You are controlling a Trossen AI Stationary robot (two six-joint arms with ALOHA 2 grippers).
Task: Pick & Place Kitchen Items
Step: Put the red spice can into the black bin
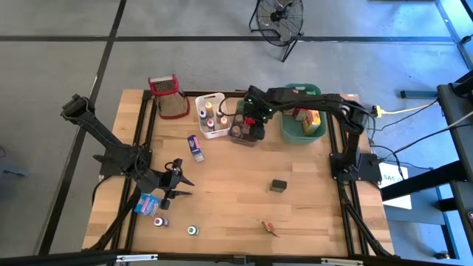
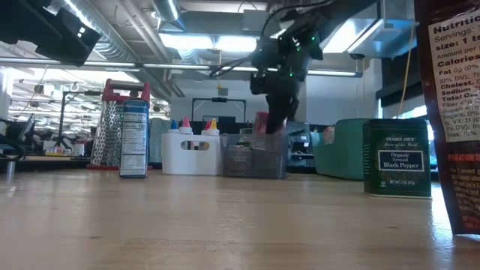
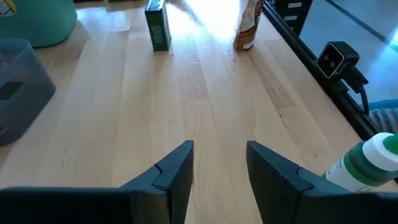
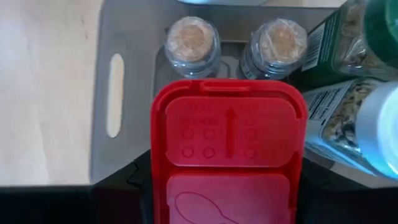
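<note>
A dark packet [image 2: 459,112] is closest in the low view, with a pepper tin [image 2: 397,157] just past it. Farther off, the right gripper [image 2: 273,120] dips into the grey tub [image 2: 253,156].

From above, the left gripper [image 1: 179,184] waits far from the grey tub [image 1: 244,134], with a blue box [image 1: 146,203] next to it.

The left wrist view shows its fingers [image 3: 177,168] partly open, holding nothing.

In the right wrist view, a red lid [image 4: 227,152] is gripped over the grey tub [image 4: 127,99], near two jars [image 4: 191,40].
</note>
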